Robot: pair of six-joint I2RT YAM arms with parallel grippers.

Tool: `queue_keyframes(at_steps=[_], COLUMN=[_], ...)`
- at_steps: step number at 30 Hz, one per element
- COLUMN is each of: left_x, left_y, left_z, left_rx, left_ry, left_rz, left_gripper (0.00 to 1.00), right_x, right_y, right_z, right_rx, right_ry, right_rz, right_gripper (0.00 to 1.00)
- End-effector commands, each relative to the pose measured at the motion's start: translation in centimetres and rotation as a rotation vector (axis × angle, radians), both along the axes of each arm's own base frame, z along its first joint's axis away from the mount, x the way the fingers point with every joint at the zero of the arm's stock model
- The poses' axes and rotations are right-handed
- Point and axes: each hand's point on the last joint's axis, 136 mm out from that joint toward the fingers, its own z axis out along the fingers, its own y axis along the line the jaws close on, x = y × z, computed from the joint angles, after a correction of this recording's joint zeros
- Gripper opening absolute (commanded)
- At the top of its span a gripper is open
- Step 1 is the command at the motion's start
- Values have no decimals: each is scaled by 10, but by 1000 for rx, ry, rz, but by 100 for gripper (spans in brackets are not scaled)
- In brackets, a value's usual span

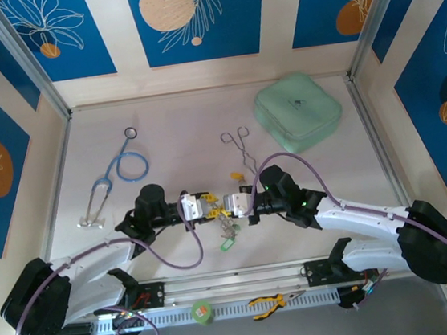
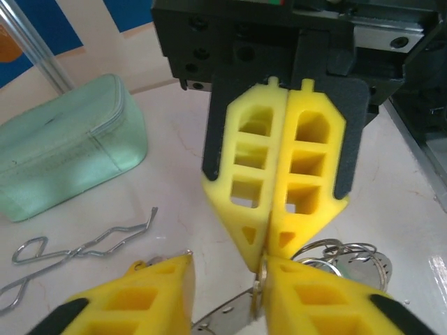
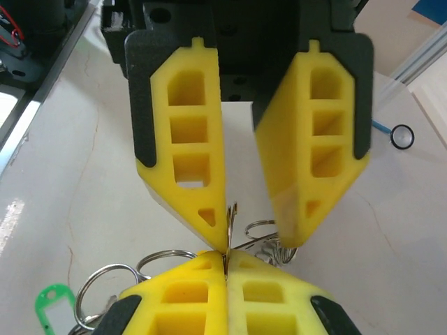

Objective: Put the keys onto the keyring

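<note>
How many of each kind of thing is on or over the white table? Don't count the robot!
Stethoscope: 1
Forceps: 1
Green pouch: 1
Keyring with its keys: 1
Separate key with an orange-yellow tag: 1
Total: 5
</note>
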Motion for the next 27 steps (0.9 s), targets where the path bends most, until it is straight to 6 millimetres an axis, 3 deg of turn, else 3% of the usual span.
queue_keyframes(at_steps=[1,7,13,18,25,27], left_x=[-10,-10,-11,-6,0,1], left_y=[3,12,12,8,5,5], left_z=[3,-9,-10,-4,3,4], left_rx=[20,103,112,88,50,45], left_ry=[-32,-52,-50,-66,-69,-72], left_rz=[-32,-5,-14,-9,14,21], left_gripper=[34,35,25,15,15,9], right_x=[-3,-1,1,-2,-7,-10], right_y=[4,5,6,8,11,12], right_z=[11,11,11,11,9,8], right_rx=[37,32,22,24,10,10], right_ry=[3,11,16,26,43,52], right_rz=[20,11,4,17,44,56], right_gripper=[0,0,0,0,0,0])
